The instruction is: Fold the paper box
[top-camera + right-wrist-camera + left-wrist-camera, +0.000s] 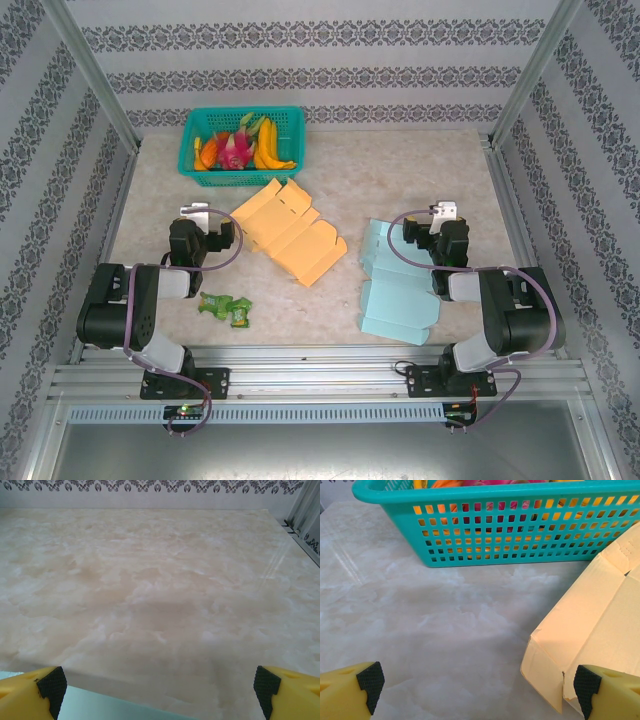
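An orange paper box (290, 232) lies unfolded and flat in the middle of the table. Its near corner (590, 625) shows at the right of the left wrist view, just beside the right fingertip pad (585, 689). A light blue paper box (395, 285) lies flat at the right, and its edge (100, 707) runs under the right gripper. My left gripper (195, 212) (477, 682) stands open over bare table, left of the orange box. My right gripper (440, 212) (157, 685) is open too, at the far edge of the blue box, holding nothing.
A teal basket (240, 178) (495, 535) of toy fruit stands at the back left, beyond the left gripper. A green wrapped item (226, 307) lies near the left arm's base. Metal frame rails border the table (400, 170) on both sides.
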`<control>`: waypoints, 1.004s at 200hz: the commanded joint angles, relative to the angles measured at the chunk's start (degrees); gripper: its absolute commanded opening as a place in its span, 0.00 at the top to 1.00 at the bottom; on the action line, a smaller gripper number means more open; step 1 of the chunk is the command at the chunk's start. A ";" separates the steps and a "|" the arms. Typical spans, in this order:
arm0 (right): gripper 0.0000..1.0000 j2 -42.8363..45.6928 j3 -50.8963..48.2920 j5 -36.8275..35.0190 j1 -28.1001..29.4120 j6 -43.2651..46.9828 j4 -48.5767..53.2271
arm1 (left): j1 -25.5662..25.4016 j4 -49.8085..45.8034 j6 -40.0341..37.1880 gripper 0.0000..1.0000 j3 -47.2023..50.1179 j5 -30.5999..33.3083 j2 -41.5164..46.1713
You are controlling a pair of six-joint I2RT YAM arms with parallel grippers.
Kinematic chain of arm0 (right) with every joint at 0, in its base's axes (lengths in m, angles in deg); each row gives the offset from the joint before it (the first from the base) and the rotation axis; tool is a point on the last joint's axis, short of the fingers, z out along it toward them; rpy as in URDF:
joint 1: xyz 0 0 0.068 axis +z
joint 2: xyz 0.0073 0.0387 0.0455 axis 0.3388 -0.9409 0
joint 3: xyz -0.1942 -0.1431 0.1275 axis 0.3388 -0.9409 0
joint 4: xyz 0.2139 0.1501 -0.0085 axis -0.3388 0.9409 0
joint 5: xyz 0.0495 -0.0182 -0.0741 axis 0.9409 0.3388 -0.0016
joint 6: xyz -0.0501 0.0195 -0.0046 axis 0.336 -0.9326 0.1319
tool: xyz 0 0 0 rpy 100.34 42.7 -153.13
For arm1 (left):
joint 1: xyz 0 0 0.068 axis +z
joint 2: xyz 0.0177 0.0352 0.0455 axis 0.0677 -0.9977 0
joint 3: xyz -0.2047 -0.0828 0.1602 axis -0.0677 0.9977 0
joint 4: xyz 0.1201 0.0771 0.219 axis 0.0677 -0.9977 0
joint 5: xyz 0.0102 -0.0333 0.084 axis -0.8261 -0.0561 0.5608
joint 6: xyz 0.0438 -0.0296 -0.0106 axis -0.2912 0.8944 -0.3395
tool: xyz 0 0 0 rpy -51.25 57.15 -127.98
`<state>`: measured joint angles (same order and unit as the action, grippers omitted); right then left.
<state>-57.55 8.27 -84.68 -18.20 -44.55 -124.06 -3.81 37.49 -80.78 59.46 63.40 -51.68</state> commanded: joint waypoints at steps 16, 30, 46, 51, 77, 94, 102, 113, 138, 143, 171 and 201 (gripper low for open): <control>0.02 0.02 0.78 0.26 -0.46 -0.23 -1.06 | 0.38 -0.24 0.73 0.00 0.31 -0.59 -0.41; 0.02 -0.05 0.80 0.24 -0.47 -0.22 -0.99 | 0.36 -0.20 0.78 0.00 0.33 -0.70 -0.37; 0.02 -0.07 0.85 0.15 -0.38 -0.13 -0.95 | 0.64 -0.47 0.89 0.00 0.15 -1.19 -0.43; 0.02 0.18 0.83 0.30 -0.31 0.11 -1.33 | 0.67 -0.39 0.70 0.00 0.17 -1.32 -0.49; 0.02 8.00 -0.48 -6.88 3.00 1.47 3.14 | -1.21 -13.35 -0.67 0.00 -4.27 0.52 4.87; 0.02 17.49 0.20 -15.38 6.25 -0.58 12.84 | -1.78 -22.37 1.38 0.00 -8.50 3.53 7.44; 0.02 21.63 0.64 -15.78 6.42 -3.51 16.51 | -2.17 -26.31 2.83 0.00 -10.32 5.31 8.39; 0.02 26.76 1.22 -14.58 6.55 -4.79 20.44 | -2.19 -30.79 7.23 0.00 -12.65 7.68 9.30; 0.02 32.06 1.22 -13.78 6.74 -5.52 22.06 | -2.19 -37.50 14.27 0.00 -14.98 6.98 13.45; 0.02 32.20 1.56 -13.38 6.72 -5.77 22.40 | -2.19 -38.35 16.30 0.00 -15.09 6.10 14.66; 0.02 32.14 6.19 -7.84 6.96 -7.25 29.17 | -2.14 -49.35 30.85 0.00 -16.82 4.29 19.74; 0.02 32.30 10.18 -5.80 8.60 -9.44 34.81 | -4.07 -54.25 44.12 0.00 -14.76 -1.10 20.46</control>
<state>-25.61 14.43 -93.34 -11.18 -51.08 -95.36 -5.71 -7.45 -52.12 43.63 66.57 -31.57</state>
